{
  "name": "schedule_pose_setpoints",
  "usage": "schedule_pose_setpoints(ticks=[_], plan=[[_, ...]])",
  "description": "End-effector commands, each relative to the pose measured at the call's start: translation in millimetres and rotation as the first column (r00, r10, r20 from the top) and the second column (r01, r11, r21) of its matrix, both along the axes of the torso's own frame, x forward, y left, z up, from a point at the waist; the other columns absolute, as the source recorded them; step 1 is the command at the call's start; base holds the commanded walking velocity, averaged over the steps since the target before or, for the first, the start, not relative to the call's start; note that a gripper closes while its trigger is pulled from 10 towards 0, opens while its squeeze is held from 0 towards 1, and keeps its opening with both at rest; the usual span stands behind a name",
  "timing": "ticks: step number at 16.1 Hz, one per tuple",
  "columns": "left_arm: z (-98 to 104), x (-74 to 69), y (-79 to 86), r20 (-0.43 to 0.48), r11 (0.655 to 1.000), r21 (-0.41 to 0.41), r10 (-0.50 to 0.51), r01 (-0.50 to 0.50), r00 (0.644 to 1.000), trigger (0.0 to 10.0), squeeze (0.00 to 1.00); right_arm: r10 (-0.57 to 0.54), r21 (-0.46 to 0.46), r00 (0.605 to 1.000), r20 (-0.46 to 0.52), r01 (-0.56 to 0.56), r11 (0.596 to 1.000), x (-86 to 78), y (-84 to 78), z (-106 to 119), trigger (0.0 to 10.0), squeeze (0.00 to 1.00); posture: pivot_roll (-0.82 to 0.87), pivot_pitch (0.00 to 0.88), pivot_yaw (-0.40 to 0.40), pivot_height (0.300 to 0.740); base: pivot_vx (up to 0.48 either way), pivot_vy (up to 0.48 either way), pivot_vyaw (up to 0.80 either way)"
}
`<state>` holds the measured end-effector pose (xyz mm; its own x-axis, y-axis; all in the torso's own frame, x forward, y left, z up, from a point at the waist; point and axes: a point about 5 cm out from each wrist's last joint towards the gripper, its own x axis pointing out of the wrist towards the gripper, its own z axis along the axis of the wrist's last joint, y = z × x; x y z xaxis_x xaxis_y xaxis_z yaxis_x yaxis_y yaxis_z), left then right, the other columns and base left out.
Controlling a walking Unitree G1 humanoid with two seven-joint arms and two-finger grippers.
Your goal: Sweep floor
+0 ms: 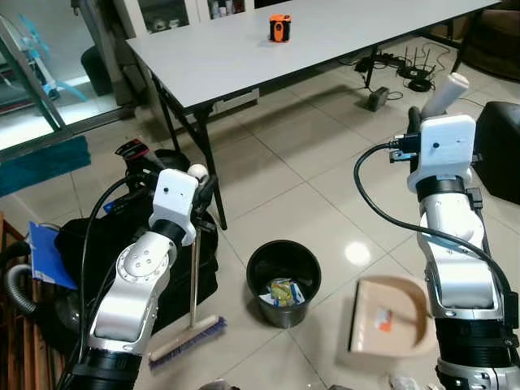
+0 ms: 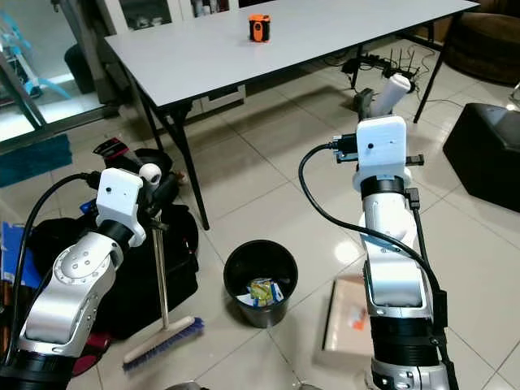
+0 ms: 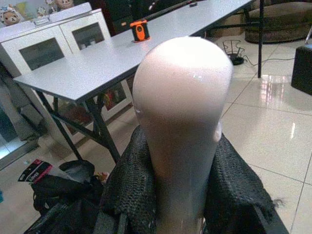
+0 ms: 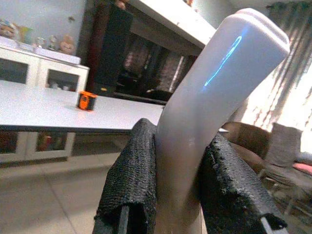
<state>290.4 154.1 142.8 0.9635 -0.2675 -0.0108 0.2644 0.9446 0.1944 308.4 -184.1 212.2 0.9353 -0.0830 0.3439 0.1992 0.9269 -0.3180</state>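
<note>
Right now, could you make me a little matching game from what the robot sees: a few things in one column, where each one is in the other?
Things:
1. broom
2. dustpan
3. black bin
4. orange gadget

Places or states:
A. on the grey table
B. on the floor between broom and dustpan, wrappers inside
C. handle top gripped by the left claw
D. handle gripped by the right claw, pan down by the floor

Pairs: 1-C, 2-D, 3-B, 4-A

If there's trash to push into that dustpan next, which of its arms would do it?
Probably the left. Its left hand grips the broom, bristles on the floor beside the bin. The right hand holds the dustpan handle.
</note>
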Motion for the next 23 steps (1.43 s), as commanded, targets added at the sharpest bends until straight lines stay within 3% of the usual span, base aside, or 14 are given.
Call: schedule_pose_setpoints(ticks=[1, 13, 18, 23], plan=[[6, -1.1, 2.3, 0.028, 1.000, 0.010, 0.005, -0.005, 1.000, 10.0, 0.00, 0.040, 0.040, 0.999, 0.016, -0.040, 0.998, -3.1, 5.0, 2, 10.0, 0.00, 0.00, 0.034, 0.063, 0.740, 0.000, 0.000, 0.00], [2, -5.8, 7.1, 0.021, 0.999, 0.012, 0.042, -0.043, 0.999, 10.0, 0.00, 0.096, 0.088, 0.994, -0.058, -0.091, 0.992, -8.1, 10.6, -16, 10.0, 0.00, 0.00, 0.037, 0.029, 0.740, -0.315, 0.000, 0.00], [1, -4.1, 7.3, 0.016, 0.999, 0.026, 0.034, -0.034, 0.999, 10.0, 0.00, 0.048, 0.148, 0.991, -0.127, -0.029, 0.989, -11.5, 7.0, -27, 10.0, 0.00, 0.00, 0.029, 0.033, 0.740, -0.136, 0.000, 0.00], [-1, -5.8, 4.9, -0.003, 1.000, 0.019, 0.020, -0.020, 1.000, 10.0, 0.00, 0.008, 0.222, 0.986, -0.164, 0.029, 0.975, -16.9, 2.2, -33, 10.0, 0.00, -0.01, 0.026, 0.029, 0.740, 0.000, 0.000, -0.80]])
